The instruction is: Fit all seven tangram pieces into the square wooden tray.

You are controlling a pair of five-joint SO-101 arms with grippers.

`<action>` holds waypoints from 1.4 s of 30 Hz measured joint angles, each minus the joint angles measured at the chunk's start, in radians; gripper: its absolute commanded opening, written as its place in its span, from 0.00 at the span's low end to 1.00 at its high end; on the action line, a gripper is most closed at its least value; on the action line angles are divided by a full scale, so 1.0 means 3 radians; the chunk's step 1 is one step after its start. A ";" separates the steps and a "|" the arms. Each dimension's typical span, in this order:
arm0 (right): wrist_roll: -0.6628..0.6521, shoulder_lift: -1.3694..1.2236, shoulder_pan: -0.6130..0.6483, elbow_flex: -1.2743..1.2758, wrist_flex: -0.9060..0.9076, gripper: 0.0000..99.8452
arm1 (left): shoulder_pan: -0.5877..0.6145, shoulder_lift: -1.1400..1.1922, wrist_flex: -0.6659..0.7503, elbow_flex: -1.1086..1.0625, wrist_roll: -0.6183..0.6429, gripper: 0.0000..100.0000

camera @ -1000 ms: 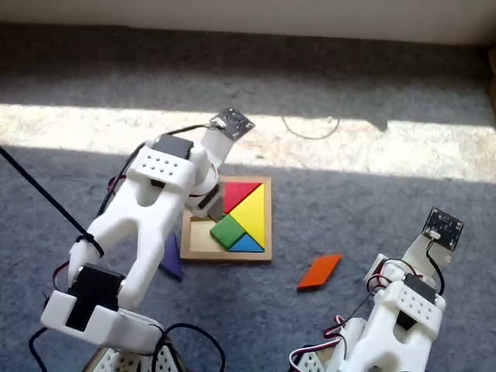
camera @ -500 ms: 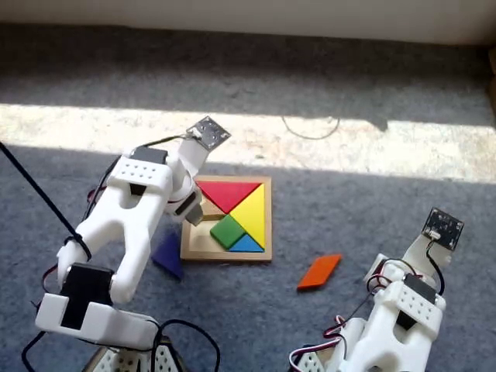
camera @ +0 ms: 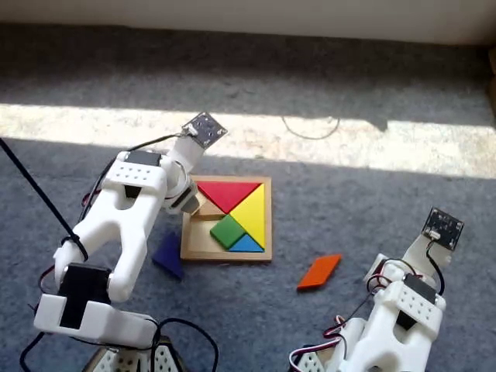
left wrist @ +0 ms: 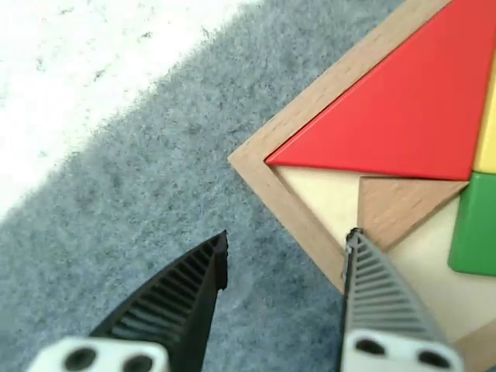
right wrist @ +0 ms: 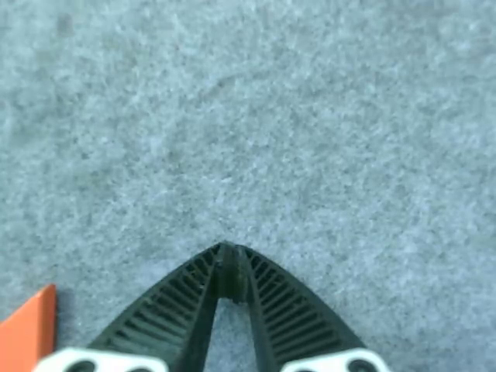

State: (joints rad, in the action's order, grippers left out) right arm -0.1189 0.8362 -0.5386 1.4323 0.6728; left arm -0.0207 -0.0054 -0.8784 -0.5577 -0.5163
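Observation:
The square wooden tray (camera: 266, 221) lies mid-carpet with a red triangle (camera: 229, 194), yellow triangle (camera: 253, 212), green square (camera: 227, 230) and blue triangle (camera: 247, 244) in it. A brown wooden triangle (left wrist: 403, 208) lies flat in the tray under the red triangle (left wrist: 403, 108). My left gripper (left wrist: 287, 239) is open and holds nothing; it hangs at the tray's far left corner (left wrist: 252, 167), one finger over the rim, the other over carpet. A dark blue piece (camera: 168, 254) lies left of the tray. An orange parallelogram (camera: 319, 271) lies to its right. My right gripper (right wrist: 229, 249) is shut, empty, low over carpet.
Grey carpet (camera: 372, 201) surrounds the tray, crossed by a sunlit band (camera: 372, 147) behind it. A thin wire loop (camera: 310, 128) lies in that band. A corner of the orange piece (right wrist: 31, 333) shows beside my right gripper. The right arm (camera: 403, 310) sits at the near right.
My left arm has shifted a little left, to the tray's edge, uncovering more of its left part, where the brown triangle lies. The right arm has kept still.

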 measured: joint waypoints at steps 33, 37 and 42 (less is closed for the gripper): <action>0.0000 0.0000 0.0000 0.0000 0.0000 0.01 | 0.0082 0.0373 0.0031 0.0240 -0.0015 0.24; 0.0000 0.0000 0.0000 0.0000 0.0000 0.01 | 0.0092 0.0373 0.0036 0.0394 0.0041 0.24; 0.0000 0.0000 0.0000 0.0000 0.0000 0.01 | 0.0092 0.0261 0.0036 0.0465 0.0123 0.24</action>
State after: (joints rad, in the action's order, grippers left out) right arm -0.1189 0.8362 -0.5386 1.4323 0.6728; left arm 0.0069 0.0729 -0.8677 -0.4181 -0.4795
